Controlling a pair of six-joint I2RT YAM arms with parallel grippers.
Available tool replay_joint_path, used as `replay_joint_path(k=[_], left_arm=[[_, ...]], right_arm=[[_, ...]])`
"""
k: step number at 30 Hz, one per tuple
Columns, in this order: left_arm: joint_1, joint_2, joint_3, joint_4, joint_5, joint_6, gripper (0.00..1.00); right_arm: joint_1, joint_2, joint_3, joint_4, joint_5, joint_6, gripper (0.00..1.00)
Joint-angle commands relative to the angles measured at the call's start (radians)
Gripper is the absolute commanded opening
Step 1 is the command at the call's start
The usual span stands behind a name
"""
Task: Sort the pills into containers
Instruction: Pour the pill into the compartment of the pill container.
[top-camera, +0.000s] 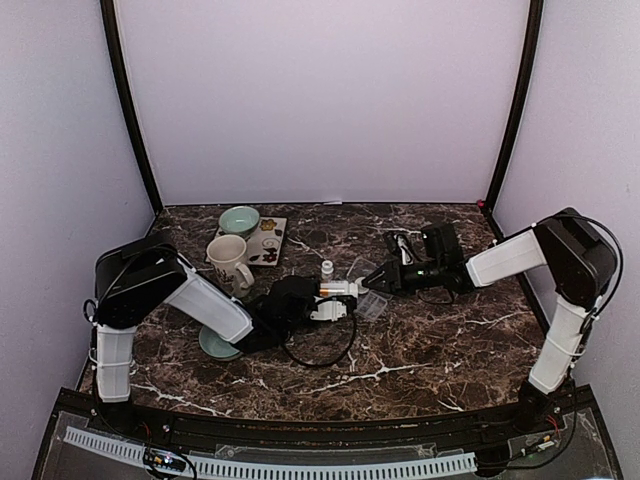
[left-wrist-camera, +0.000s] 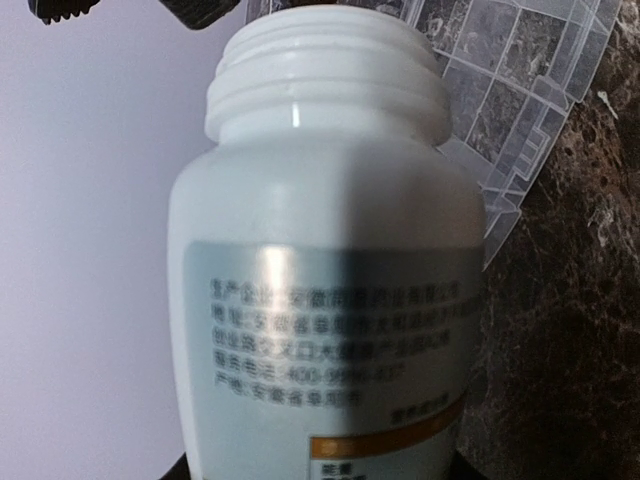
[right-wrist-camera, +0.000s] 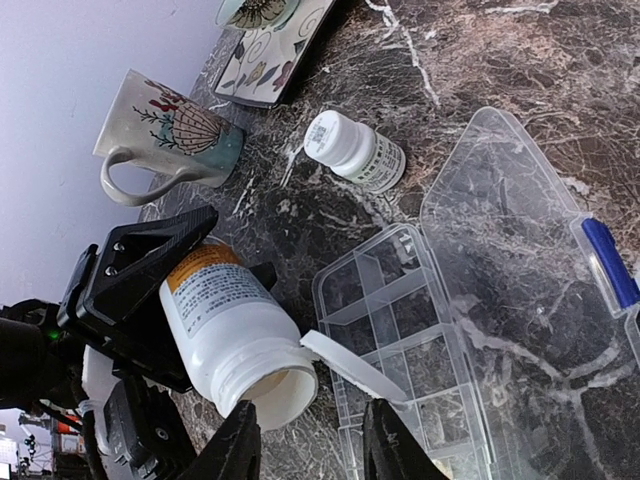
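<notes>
Lying open, containers (right-wrist-camera: 400, 320) beside tilted bottle (right-wrist-camera: 232, 325)

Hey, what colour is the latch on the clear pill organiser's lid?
Blue: the latch on the open lid edge. Right wrist view shows it best.

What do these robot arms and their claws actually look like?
The left arm and right arm are white tube segments joined by bulky rounded black housings. The left claw has broad black wedge fingers; the right claw has angular black ones. A black cable loops from the left arm.
</notes>
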Motion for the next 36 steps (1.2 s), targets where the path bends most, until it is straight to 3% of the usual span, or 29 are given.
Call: replay_joint_path(k=[1, 21, 36], left_arm=[[-0.005, 0.007, 0.018, 0.054, -0.02, 0.015, 0.0], [-0.008, 0.056, 0.024, 0.134, -0.053, 0.091, 0.0], [-0.008, 0.058, 0.005, 0.24, -0.078, 0.132, 0.0]], right_arm=[[-0.01, 0.028, 0.027, 0.055, -0.007, 0.007, 0.37], [-0.023, 0.086, 0.045, 0.081, -0.022, 0.016, 0.36], [-0.023, 0.031, 0.024, 0.03, 0.031, -0.024, 0.36]])
